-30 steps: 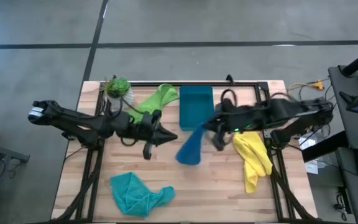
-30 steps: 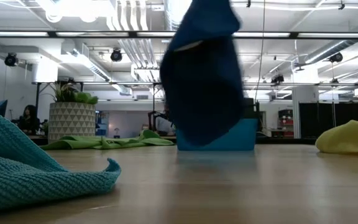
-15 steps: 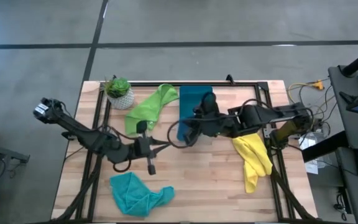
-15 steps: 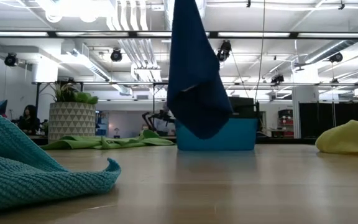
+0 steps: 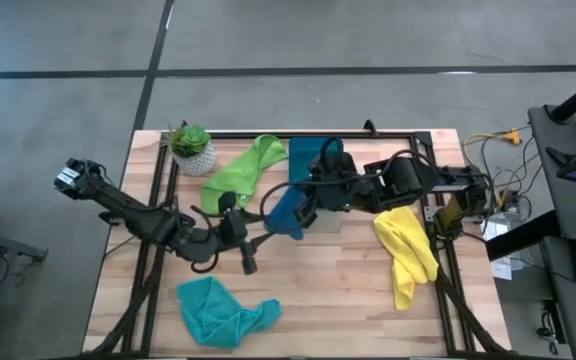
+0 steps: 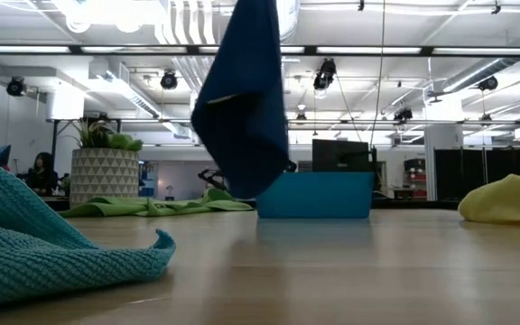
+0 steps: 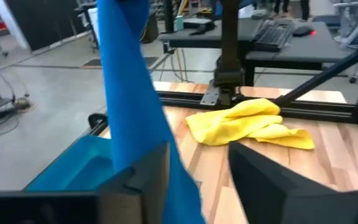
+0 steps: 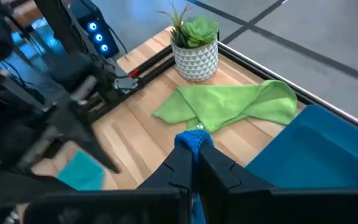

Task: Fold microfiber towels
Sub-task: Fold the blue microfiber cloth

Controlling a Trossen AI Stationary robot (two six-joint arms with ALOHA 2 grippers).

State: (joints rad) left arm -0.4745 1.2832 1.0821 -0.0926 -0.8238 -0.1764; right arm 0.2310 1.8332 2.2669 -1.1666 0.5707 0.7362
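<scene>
A blue towel point(image 5: 288, 215) hangs from my right gripper point(image 5: 310, 198), which is shut on it above the table's middle. In the low view the blue towel's lower end point(image 6: 242, 191) is clear of the tabletop. My left gripper point(image 7: 197, 163) stands open just left of it, and the hanging cloth point(image 7: 135, 118) drops down just beyond its fingertips. A lime green towel point(image 5: 238, 170) lies crumpled at the far side. A teal towel point(image 5: 218, 310) lies near the front edge and a yellow towel point(image 5: 408, 255) on the right. My right gripper pinches one bunched tip of the blue towel point(image 8: 194, 140) between its two fingers, and the tip sticks out just past their ends. The rest of the cloth hangs slack below, lifted clear of the table. Whether my left gripper's fingers touch the hanging cloth I cannot tell.
A teal-blue plastic bin point(image 5: 315, 160) stands at the far middle, just behind the hanging towel. A potted plant point(image 5: 190, 148) sits at the far left corner. Bare wood shows in the middle, between the teal and yellow towels.
My right gripper has carried the blue towel toward the table's left and a little toward the far edge, and the cloth swings below it. My left gripper has turned and started to open.
</scene>
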